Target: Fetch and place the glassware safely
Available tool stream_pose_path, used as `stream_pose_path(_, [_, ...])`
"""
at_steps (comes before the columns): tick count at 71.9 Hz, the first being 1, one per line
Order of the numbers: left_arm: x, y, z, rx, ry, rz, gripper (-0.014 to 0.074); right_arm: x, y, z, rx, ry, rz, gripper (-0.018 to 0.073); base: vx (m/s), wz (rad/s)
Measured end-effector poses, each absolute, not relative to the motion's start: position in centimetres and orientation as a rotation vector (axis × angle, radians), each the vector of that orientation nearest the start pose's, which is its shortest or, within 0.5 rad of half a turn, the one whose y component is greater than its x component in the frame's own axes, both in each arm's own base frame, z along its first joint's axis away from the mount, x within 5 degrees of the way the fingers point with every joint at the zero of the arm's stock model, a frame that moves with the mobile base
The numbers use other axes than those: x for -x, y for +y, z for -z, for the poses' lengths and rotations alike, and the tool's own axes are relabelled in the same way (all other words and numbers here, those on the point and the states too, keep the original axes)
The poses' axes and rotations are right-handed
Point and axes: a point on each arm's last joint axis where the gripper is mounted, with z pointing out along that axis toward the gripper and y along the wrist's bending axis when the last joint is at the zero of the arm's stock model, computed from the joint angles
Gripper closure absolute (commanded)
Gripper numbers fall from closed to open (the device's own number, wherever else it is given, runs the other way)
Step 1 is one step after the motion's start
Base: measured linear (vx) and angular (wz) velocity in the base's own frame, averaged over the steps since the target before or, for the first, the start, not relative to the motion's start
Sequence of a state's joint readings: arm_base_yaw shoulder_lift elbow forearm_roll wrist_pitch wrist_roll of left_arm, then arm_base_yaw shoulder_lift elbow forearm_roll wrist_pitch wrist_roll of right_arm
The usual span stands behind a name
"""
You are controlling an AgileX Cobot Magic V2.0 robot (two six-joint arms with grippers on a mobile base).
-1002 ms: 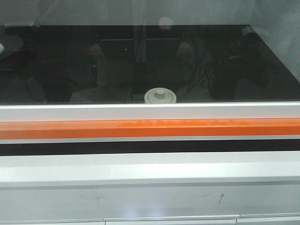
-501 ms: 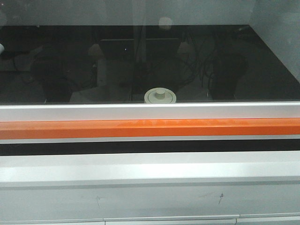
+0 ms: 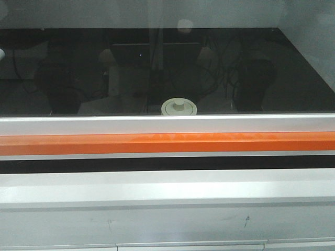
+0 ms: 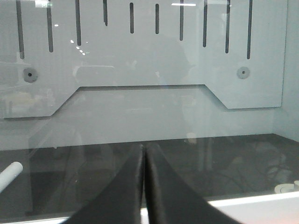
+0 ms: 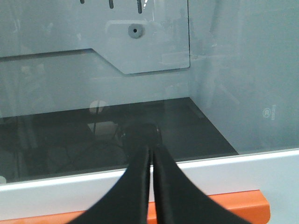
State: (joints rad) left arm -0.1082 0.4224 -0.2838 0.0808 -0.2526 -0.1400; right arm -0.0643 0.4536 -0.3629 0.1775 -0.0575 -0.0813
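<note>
A light grey enclosure (image 3: 309, 21) fills the front view. The orange rail (image 3: 167, 143) runs across its lower front from edge to edge. Directly above the rail lies a white sill (image 3: 167, 124). Beyond the sill the glossy black table (image 3: 293, 78) stretches back to the grey rear wall, its surface covered in dim reflections. Below the rail come a black band and then pale grey panels (image 3: 167, 219). Well beyond the rail, high on the rear wall, the left wrist view shows a slotted panel (image 4: 140, 56) with a stepped lower edge and two round fittings.

The left end effector (image 4: 143, 154) points toward that rear wall. Its two black fingers are pressed tip to tip with nothing between them. The right end effector (image 5: 151, 156) is closed the same way and holds nothing; in its own view it crosses in front of the rail and the sill. Whether either tip reaches past the rail cannot be told.

The glass jar (image 3: 179, 107) stands on the black table just beyond the rail, close against the far edge of the sill and about at the middle of the rail's length. Its cream-white lid is on, with the knob up, and the sill hides most of the glass body. Beyond the rail's left end a small white rod (image 4: 9, 175) lies at the edge of the left wrist view.
</note>
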Motion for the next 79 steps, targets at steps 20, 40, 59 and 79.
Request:
stream_pose_path(20, [-12.4, -1.5, -27.8, -0.068, 1.59, 0.125, 0.0603, -12.9, 0.9, -29.1, 0.054, 1.655, -0.052, 0.0563, 0.0, 0.0])
stream_pose_path(40, [-12.7, -1.6, -24.3, -0.073, 1.688, 0.127, 0.0603, -14.7, 1.7, -24.6, 0.052, 1.768, -0.103, 0.0563, 0.0, 0.0])
stream_pose_path(59, [-12.6, -1.6, -22.7, -0.074, 1.746, 0.127, 0.0603, -15.3, 1.8, -23.3, 0.047, 1.808, -0.114, 0.0563, 0.0, 0.0])
stream_pose_path(79, [-13.3, -1.7, -21.3, -0.077, 1.797, 0.13, 0.0603, -16.6, 2.1, -22.1, 0.108, 1.853, -0.086, 0.056, 0.0, 0.0])
